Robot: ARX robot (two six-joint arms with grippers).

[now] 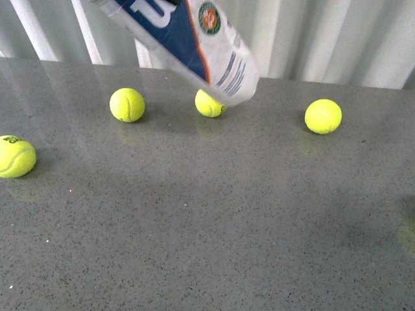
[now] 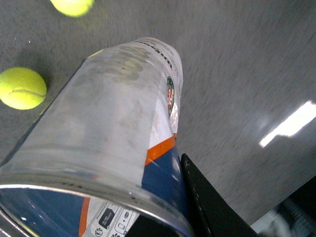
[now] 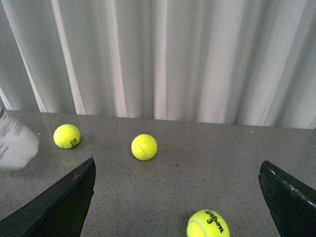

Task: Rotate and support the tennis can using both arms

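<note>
Aloft, tilted tennis can (image 1: 194, 39) gripped by left pincer (image 2: 113, 197)

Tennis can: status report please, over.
Left gripper shut on tennis can. Right gripper open, empty. Can tilted. Tennis ball beside its low end.

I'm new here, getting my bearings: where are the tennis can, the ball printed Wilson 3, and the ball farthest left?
tennis can (image 1: 181, 45), front view, on its navy label.
Wilson 3 tennis ball (image 3: 208, 223), right wrist view, on its printed side.
leftmost tennis ball (image 1: 15, 156), front view, its middle.
</note>
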